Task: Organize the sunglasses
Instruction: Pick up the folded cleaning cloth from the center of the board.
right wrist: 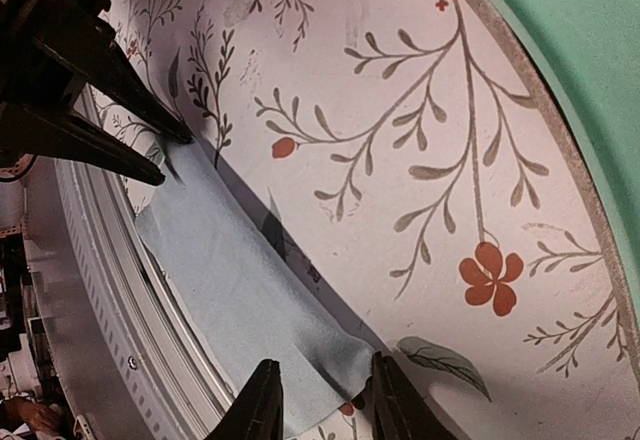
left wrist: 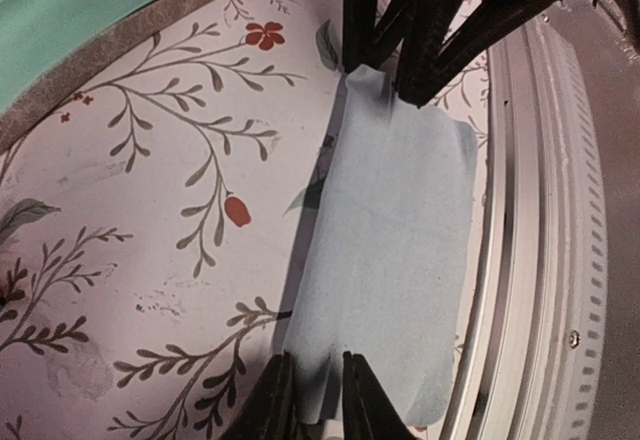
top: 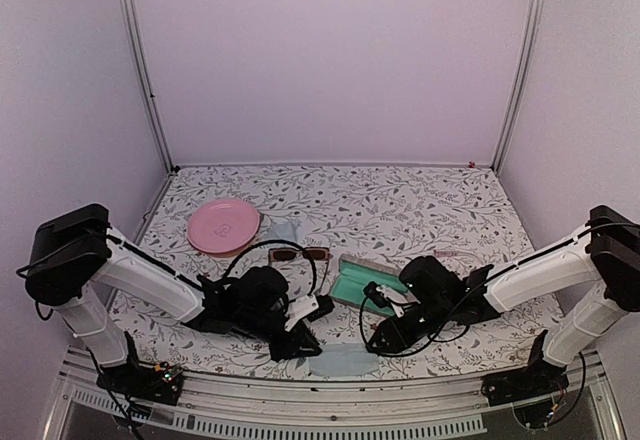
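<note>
The dark-framed sunglasses [top: 300, 254] with reddish-brown lenses lie on the floral table, right of the pink plate. A slim pinkish frame [top: 452, 252] lies behind my right arm. Both grippers are down at a pale blue cloth [top: 340, 360] by the table's front edge. My left gripper [left wrist: 318, 400] has its fingers closing on one end of the cloth [left wrist: 400, 230], which puckers between them. My right gripper [right wrist: 325, 400] stands open astride the cloth's [right wrist: 230, 270] other end, a lifted corner between its fingers.
An open case [top: 370, 282] with a mint lining lies just behind the grippers. A pink plate [top: 224, 226] sits at the back left, a second pale cloth [top: 282, 230] beside it. The metal front rail [left wrist: 540, 210] runs right along the cloth.
</note>
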Controlling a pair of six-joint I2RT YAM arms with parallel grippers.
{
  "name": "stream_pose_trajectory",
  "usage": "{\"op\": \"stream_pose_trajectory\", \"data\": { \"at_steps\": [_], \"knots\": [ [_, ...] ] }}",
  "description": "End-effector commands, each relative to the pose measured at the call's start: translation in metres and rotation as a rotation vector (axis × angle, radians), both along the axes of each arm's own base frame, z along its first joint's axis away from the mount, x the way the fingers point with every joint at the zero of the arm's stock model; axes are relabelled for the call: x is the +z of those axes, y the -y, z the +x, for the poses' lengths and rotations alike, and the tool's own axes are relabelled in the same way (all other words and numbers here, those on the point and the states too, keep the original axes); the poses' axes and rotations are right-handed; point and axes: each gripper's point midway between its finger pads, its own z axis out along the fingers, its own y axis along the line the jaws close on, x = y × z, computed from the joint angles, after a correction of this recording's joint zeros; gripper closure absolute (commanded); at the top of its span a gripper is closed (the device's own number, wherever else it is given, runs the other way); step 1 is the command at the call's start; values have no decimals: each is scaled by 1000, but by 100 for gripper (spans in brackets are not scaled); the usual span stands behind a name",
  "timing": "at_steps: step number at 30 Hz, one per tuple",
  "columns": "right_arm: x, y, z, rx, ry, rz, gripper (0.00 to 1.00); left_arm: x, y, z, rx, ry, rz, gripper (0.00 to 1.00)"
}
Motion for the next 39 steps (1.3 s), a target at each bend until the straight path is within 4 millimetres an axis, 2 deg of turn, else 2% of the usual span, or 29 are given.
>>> {"op": "stream_pose_trajectory", "data": {
  "at_steps": [1,7,15,26,32,39],
  "knots": [
    [-6,4,-1,-2,-16,-7,69,-1,-1,4,9,-6,3,82],
    [-2,8,4,-29,0,-7,71,0,-1,5,12,-6,6,88],
    [5,16,13,-61,30,-9,65,0,-1,5,12,0,10,93],
    [-7,5,7,1,-12,7,64,-1,-1,7,22,4,15,99],
    [-13,2,1,24,-44,21,70,-1,-2,8,26,9,16,100],
    [-10,3,-2,31,-50,37,80,-1,-2,9,31,11,18,100]
  ]
}}
